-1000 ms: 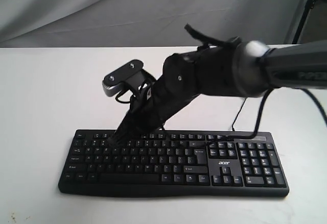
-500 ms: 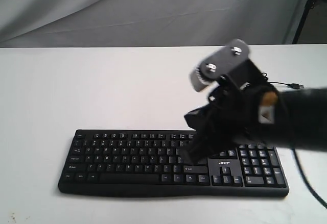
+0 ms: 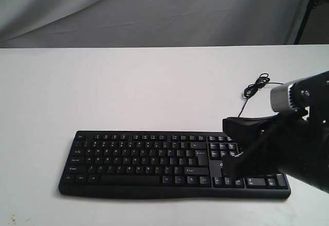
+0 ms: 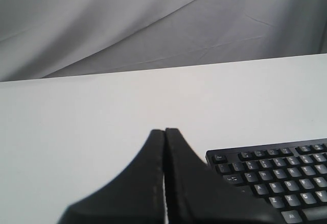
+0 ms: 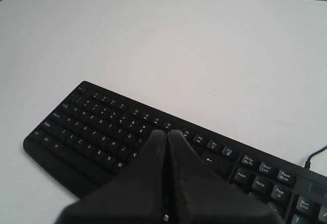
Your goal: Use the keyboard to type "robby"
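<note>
The right gripper [image 3: 235, 164], fingers pressed together and empty, was over the number-pad end of the black keyboard [image 3: 149, 159], and its arm hid those keys. The left gripper [image 4: 164, 132], also closed, was near the keyboard's opposite corner, over the bare white table [image 3: 128, 92]. Beyond the right gripper, a thin black cable [image 3: 255, 88] lay looped on the table.

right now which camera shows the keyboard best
The exterior view: the keyboard shows end to end, only part of its number pad hidden behind the right claw. The left wrist view catches one corner; the right wrist view shows most of the keys, but the number-pad end is cut off.
</note>
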Controlling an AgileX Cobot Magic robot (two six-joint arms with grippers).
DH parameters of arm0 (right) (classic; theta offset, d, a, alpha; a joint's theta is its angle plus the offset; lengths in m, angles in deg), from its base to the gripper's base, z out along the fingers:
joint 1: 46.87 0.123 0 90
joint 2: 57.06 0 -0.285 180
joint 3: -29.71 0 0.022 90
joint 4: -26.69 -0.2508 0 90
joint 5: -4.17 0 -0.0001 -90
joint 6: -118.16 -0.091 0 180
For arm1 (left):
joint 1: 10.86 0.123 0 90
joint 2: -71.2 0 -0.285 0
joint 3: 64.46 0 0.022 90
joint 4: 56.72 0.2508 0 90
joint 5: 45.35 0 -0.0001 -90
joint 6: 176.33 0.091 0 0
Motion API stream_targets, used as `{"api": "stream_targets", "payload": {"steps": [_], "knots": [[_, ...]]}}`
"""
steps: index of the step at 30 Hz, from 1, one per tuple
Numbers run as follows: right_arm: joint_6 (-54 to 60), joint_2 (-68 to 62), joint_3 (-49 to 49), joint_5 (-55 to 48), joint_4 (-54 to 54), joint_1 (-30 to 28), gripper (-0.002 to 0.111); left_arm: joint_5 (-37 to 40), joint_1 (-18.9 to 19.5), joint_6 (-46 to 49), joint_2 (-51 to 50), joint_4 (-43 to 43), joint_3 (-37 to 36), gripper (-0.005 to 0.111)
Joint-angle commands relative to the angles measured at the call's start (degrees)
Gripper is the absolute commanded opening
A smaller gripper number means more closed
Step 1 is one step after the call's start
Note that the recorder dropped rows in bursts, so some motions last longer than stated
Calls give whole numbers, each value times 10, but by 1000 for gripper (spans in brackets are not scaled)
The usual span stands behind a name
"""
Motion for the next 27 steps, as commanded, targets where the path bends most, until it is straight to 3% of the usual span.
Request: {"api": "stream_targets", "payload": {"steps": [1, 7, 12, 15, 22, 27], "knots": [[-4, 17, 7, 23, -2, 2, 0, -4, -4, -2, 2, 3, -2, 0], [-3, 121, 71, 36, -2, -17, 0, -4, -4, -2, 2, 3, -2, 0], [-3, 239, 149, 48, -26, -75, 0, -4, -4, -2, 2, 3, -2, 0], [-1, 313, 166, 15, -26, -130, 0, -4, -4, -2, 2, 3, -2, 0], [4, 466, 167, -173, -6, -295, 0, -4, -4, -2, 2, 3, -2, 0], [4, 543, 208, -181, -6, -359, 0, -4, -4, -2, 2, 3, -2, 0]]}}
